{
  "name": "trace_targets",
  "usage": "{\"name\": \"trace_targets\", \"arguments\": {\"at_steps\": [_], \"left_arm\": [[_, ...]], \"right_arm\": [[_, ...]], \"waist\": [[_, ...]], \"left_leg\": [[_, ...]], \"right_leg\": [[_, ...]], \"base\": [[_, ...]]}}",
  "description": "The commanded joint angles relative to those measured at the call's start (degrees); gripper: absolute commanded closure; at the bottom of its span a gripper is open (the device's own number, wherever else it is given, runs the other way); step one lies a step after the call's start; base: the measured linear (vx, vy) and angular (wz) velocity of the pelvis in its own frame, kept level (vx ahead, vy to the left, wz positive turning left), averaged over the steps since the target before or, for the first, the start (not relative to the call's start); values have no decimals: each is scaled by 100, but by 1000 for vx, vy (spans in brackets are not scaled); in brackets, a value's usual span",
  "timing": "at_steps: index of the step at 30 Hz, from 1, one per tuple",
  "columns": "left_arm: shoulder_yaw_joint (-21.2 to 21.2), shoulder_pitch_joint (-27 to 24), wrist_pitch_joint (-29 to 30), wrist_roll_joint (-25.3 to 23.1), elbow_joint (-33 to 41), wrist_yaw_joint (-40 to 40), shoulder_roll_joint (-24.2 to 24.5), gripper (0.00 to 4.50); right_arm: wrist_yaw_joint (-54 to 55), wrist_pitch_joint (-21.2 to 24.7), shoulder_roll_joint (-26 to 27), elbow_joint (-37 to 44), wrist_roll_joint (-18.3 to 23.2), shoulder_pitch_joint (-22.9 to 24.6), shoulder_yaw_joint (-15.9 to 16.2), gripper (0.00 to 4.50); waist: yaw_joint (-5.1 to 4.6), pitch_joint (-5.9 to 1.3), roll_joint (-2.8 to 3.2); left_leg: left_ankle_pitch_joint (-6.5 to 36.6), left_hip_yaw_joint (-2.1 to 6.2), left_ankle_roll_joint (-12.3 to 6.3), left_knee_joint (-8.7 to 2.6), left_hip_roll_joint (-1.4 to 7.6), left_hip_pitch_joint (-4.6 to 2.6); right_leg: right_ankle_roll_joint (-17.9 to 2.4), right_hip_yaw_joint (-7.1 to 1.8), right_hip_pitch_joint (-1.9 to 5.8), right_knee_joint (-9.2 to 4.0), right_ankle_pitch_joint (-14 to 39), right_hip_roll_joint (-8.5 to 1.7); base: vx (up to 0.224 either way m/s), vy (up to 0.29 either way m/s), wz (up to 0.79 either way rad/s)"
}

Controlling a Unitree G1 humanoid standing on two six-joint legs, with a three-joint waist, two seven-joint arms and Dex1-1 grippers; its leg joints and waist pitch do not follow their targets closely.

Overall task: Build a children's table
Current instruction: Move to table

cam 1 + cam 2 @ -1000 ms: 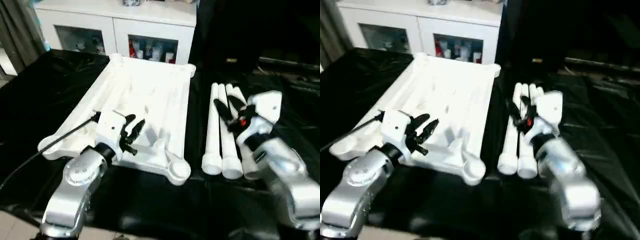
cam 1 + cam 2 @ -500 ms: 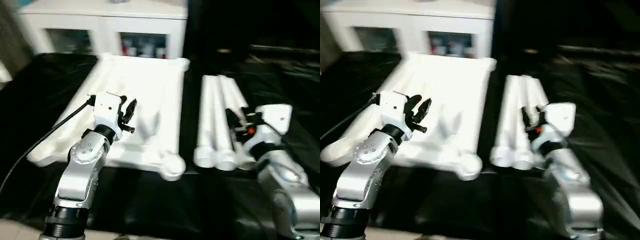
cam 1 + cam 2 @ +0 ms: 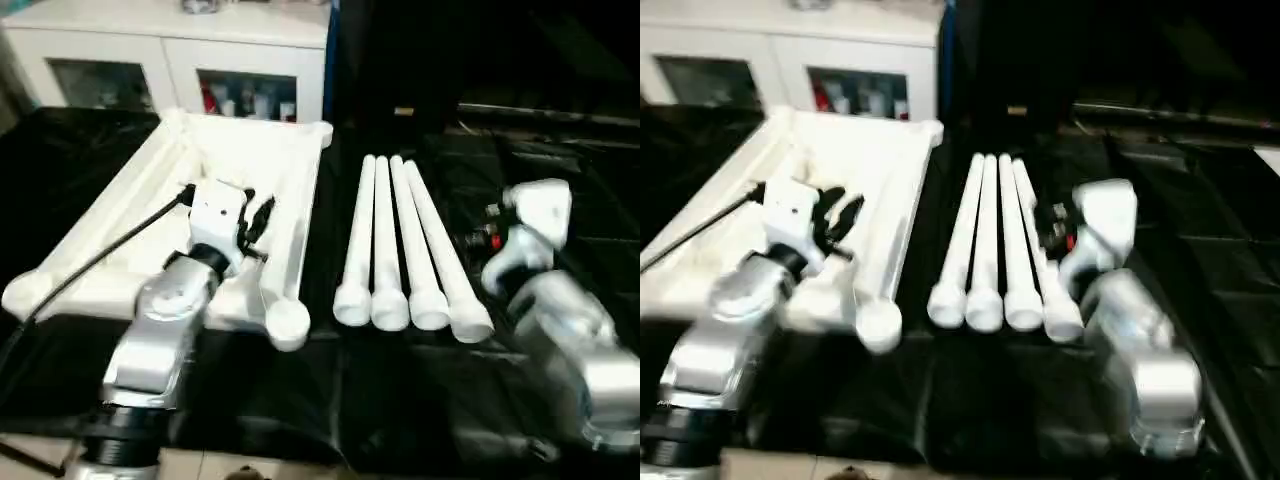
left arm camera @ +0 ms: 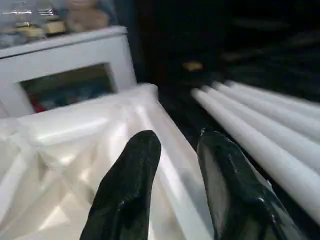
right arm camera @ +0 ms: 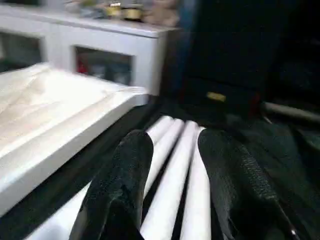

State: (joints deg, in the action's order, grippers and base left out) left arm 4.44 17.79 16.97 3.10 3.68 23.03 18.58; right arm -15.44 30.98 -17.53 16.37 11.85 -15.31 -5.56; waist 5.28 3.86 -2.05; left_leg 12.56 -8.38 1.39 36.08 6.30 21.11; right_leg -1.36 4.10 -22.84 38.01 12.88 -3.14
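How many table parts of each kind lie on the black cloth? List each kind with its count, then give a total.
Table top: 1
Legs: 4, lying side by side to the right of the top
Total: 5 parts

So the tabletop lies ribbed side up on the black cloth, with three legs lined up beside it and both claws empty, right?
Not quite: there are four legs lined up beside the tabletop, not three, as the left eye view shows. The rest holds: the left claw and right claw are open and empty.
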Motion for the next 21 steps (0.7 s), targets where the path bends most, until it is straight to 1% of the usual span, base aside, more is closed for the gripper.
{"name": "trace_targets", "arguments": {"at_steps": [1, 2, 3, 4, 5, 6, 7, 8, 9, 10, 11, 12, 13, 14, 15, 16, 17, 18, 19, 20, 21], "left_arm": [[150, 79, -215, -14, -93, 632, 340, 268], [186, 150, -281, 93, -176, 1030, 558, 257], [258, 195, -270, 222, -190, 1490, 776, 249], [388, 246, -247, 236, -205, 1851, 994, 241], [479, 276, -221, 230, -208, 2059, 1124, 231], [610, 336, -217, 143, -246, 2262, 1289, 231], [712, 400, -195, 78, -277, 2426, 1409, 220], [750, 435, -169, 78, -284, 2515, 1449, 211], [771, 455, -153, 82, -287, 2568, 1470, 201], [780, 463, -157, 77, -296, 2583, 1478, 201], [947, 605, -302, -66, -477, 2827, 1617, 201], [1022, 671, -410, -143, -579, 2946, 1689, 201], [1157, 756, -553, -275, -724, 3149, 1814, 201], [1323, 865, -694, -423, -910, 3423, 1974, 201], [1464, 976, -736, -519, -1092, 3680, 2113, 201], [1548, 1049, -775, -590, -1209, 3813, 2192, 201], [1687, 1191, -826, -748, -1437, 3992, 2314, 201], [1771, 1273, -824, -829, -1567, 4125, 2386, 201], [1806, 1313, -848, -879, -1617, 4169, 2421, 201], [1823, 1332, -867, -906, -1641, 4187, 2439, 201], [1852, 1369, -910, -944, -1682, 4219, 2464, 201]], "right_arm": [[-475, -101, -126, -207, 166, -177, 50, 268], [-721, -165, -264, -319, 183, -266, 93, 268], [-943, -248, -391, -398, 176, -331, 163, 268], [-1131, -318, -513, -476, 156, -393, 232, 268], [-1239, -362, -586, -522, 142, -428, 275, 268], [-1377, -441, -677, -566, 108, -469, 345, 268], [-1525, -519, -775, -617, 112, -506, 410, 268], [-1620, -543, -820, -625, 137, -514, 441, 268], [-1679, -555, -846, -629, 155, -517, 459, 268], [-1695, -560, -853, -628, 159, -514, 464, 268], [-1908, -632, -930, -632, 206, -477, 539, 268], [-1993, -674, -951, -660, 212, -474, 558, 268], [-2110, -700, -968, -640, 238, -434, 610, 268], [-2269, -723, -990, -605, 282, -374, 681, 268], [-2441, -730, -1023, -558, 353, -299, 763, 268], [-2544, -734, -1047, -533, 398, -256, 812, 268], [-2718, -739, -1091, -480, 475, -168, 888, 268], [-2828, -730, -1117, -436, 525, -102, 929, 268], [-2877, -730, -1140, -412, 536, -61, 946, 268], [-2901, -730, -1153, -400, 538, -39, 955, 268], [-2945, -741, -1177, -389, 538, -5, 965, 268]], "waist": [[69, -268, -59], [25, -264, -42], [9, -266, -14], [-5, -268, 21], [-13, -255, 50], [-10, -244, 82], [-8, -232, 84], [-8, -244, 67], [-3, -248, 55], [7, -255, 49], [18, -272, 40], [23, -278, 47], [24, -275, 44], [33, -274, 25], [44, -293, 61], [47, -282, 49], [66, -290, 88], [64, -289, 72], [82, -305, 111], [81, -307, 91], [88, -322, 91]], "left_leg": [[802, 227, 19, -440, 534, -73], [1368, 245, 52, -508, 599, -157], [1561, 261, 85, -532, 625, -169], [1829, 286, 131, -582, 670, -163], [2003, 287, 196, -622, 713, -156], [2124, 289, 255, -634, 733, -175], [2404, 286, 352, -638, 733, -223], [2421, 286, 373, -639, 731, -220], [2333, 281, 378, -654, 744, -181], [2229, 269, 364, -655, 753, -173], [2104, 263, 325, -655, 752, -163], [2054, 249, 318, -656, 751, -174], [2016, 244, 299, -656, 747, -166], [1923, 242, 234, -670, 740, -142], [1781, 245, 232, -668, 762, -132], [1774, 234, 212, -679, 762, -137], [1837, 222, 223, -665, 763, -169], [1872, 220, 223, -667, 766, -170], [1950, 231, 262, -663, 777, -170], [1953, 226, 266, -669, 781, -170], [1853, 231, 285, -672, 797, -152]], "right_leg": [[63, -459, 203, -882, 3543, -728], [-93, -391, 132, -870, 3353, -640], [-204, -374, 136, -843, 3184, -636], [-358, -348, 178, -833, 2939, -669], [-475, -334, 196, -823, 2701, -697], [-532, -333, 189, -820, 2611, -705], [-580, -316, 177, -847, 2668, -737], [-592, -318, 206, -846, 2655, -752], [-644, -330, 239, -828, 2522, -781], [-694, -336, 242, -820, 2424, -802], [-712, -332, 263, -810, 2329, -805], [-716, -336, 251, -804, 2256, -793], [-720, -339, 252, -801, 2193, -791], [-683, -348, 271, -815, 2150, -798], [-734, -355, 297, -764, 1950, -821], [-730, -357, 290, -791, 1941, -812], [-773, -360, 271, -787, 1907, -817], [-778, -357, 273, -792, 1944, -818], [-796, -349, 276, -778, 2007, -826], [-799, -348, 273, -790, 1991, -822], [-884, -352, 284, -755, 1799, -833]], "base": [[-87, -52, -1], [-74, -14, -1], [-74, -14, -1], [-64, 9, 1], [-50, 25, 0], [-50, 25, 0], [0, 0, 0], [0, 0, 0], [0, 0, 0], [0, 0, 0], [0, 0, 0], [0, 0, 0], [0, 0, 0], [0, 0, 0], [0, 0, 0], [0, 0, 0], [0, 0, 0], [0, 0, 0], [0, 0, 0], [0, 0, 0], [0, 0, 0]]}}
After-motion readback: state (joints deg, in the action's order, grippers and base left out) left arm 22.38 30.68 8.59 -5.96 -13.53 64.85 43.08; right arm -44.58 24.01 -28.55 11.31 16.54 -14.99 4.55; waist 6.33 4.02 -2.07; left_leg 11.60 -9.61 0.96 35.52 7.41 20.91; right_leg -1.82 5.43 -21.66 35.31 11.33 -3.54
